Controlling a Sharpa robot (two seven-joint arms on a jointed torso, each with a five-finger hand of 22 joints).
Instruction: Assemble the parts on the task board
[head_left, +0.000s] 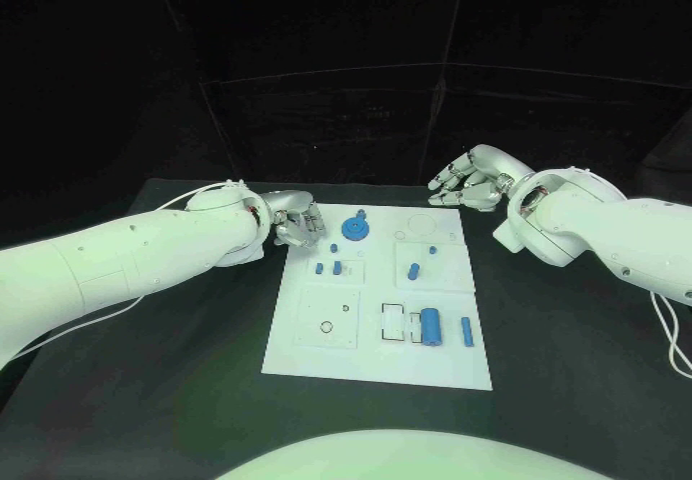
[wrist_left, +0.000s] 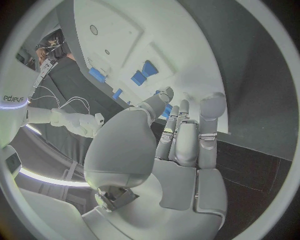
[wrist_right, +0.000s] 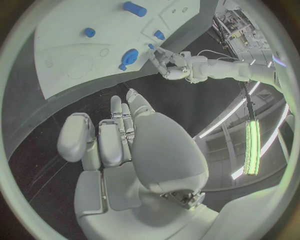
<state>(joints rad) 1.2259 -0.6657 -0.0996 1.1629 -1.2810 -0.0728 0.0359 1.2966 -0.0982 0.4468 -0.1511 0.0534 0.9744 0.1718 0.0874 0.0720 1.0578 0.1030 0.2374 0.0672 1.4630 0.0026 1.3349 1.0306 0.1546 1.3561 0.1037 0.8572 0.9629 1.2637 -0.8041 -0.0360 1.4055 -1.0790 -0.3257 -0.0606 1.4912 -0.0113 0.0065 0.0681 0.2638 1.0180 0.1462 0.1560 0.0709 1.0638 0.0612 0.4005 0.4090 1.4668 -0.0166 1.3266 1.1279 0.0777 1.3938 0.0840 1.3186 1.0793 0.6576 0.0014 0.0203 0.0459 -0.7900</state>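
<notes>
The white task board (head_left: 375, 345) lies mid-table with blue parts on it. A round blue part (head_left: 356, 232) sits near its far edge, several small blue pieces (head_left: 329, 266) lie just nearer, and a short one (head_left: 414, 270) lies right of them. A thick blue cylinder (head_left: 430, 324) and a thin bar (head_left: 466, 331) lie at the near right. My left hand (head_left: 296, 226) hovers at the board's far left edge, fingers apart and holding nothing (wrist_left: 181, 145). My right hand (head_left: 469, 183) hangs past the far right corner, fingers loosely spread and holding nothing (wrist_right: 122, 145).
The black table (head_left: 173, 400) surrounds the board on all sides. Outlined slots (head_left: 394, 322) and small holes (head_left: 327, 326) mark the board's near half. The left wrist view looks across the board (wrist_left: 162, 35) to my right arm (wrist_left: 69, 120).
</notes>
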